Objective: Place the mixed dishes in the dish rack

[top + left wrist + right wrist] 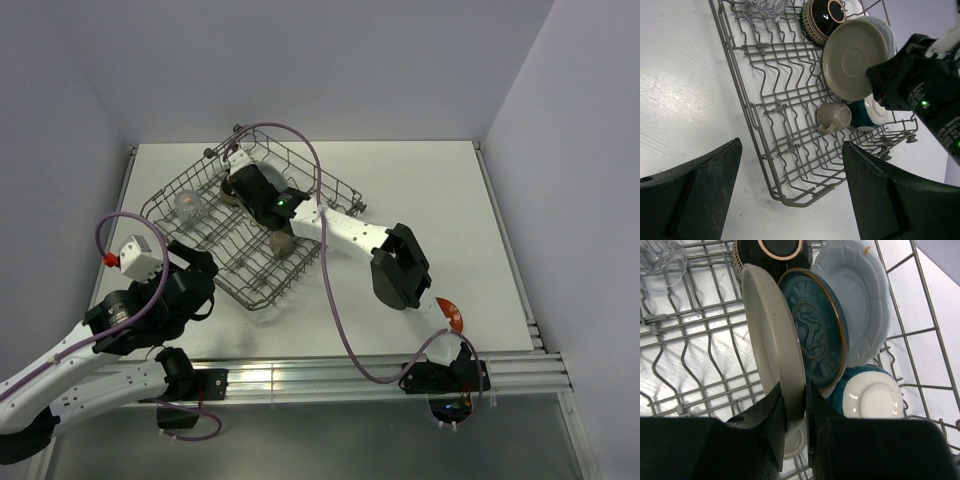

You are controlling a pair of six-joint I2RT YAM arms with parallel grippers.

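Note:
The grey wire dish rack (200, 235) lies left of centre on the table. My right gripper (795, 395) is shut on the rim of the cream plate (775, 335), which stands on edge in the rack. Beside it stand the dark teal dish (815, 327) and the pale blue plate (855, 295). The brown bowl (772, 252), the clear glass (765, 7) and the grey mug (835, 117) are also in the rack. The red-orange saucer (452, 313) lies on the table by the right arm's base. My left gripper (790, 170) is open and empty above the rack's near corner.
A teal-and-white bowl (870, 392) rests upside down in the rack next to the teal dish. The right arm (350, 235) stretches across the rack's right side. White walls close in the table on the left, back and right.

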